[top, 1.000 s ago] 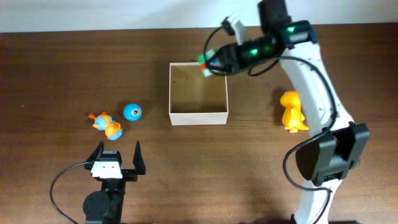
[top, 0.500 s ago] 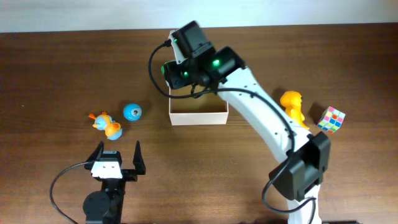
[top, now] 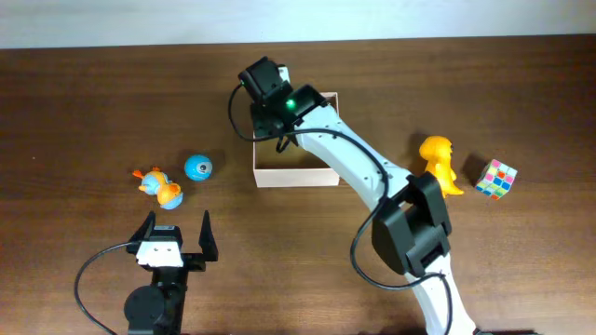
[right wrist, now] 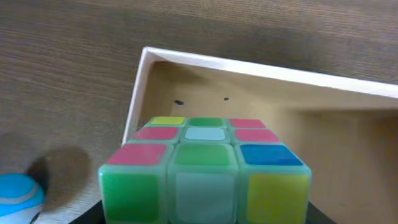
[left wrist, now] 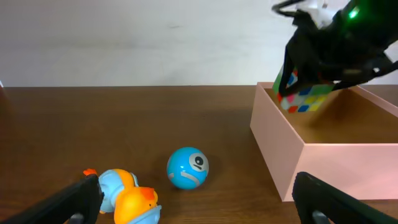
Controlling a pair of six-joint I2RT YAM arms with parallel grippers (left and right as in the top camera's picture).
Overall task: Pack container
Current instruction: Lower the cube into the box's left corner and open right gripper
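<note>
The container (top: pixel 298 174) is a square box with cream walls and a tan floor at the table's middle; it also shows in the left wrist view (left wrist: pixel 280 149) and the right wrist view (right wrist: pixel 249 65). My right gripper (left wrist: pixel 306 78) is shut on a multicoloured puzzle cube (right wrist: pixel 205 168) and holds it over the container's far left corner, above the floor. The arm hides the cube in the overhead view. My left gripper (top: pixel 177 233) is open and empty near the table's front, left of the container.
A blue ball (top: pixel 197 167) and an orange and blue duck toy (top: pixel 160 186) lie left of the container. A yellow toy figure (top: pixel 438 163) and a second puzzle cube (top: pixel 495 179) lie to its right.
My right arm has swung left from the container's far right corner to its far left corner with the cube in its jaws. The cube on the table came into view. The left arm stayed still.
</note>
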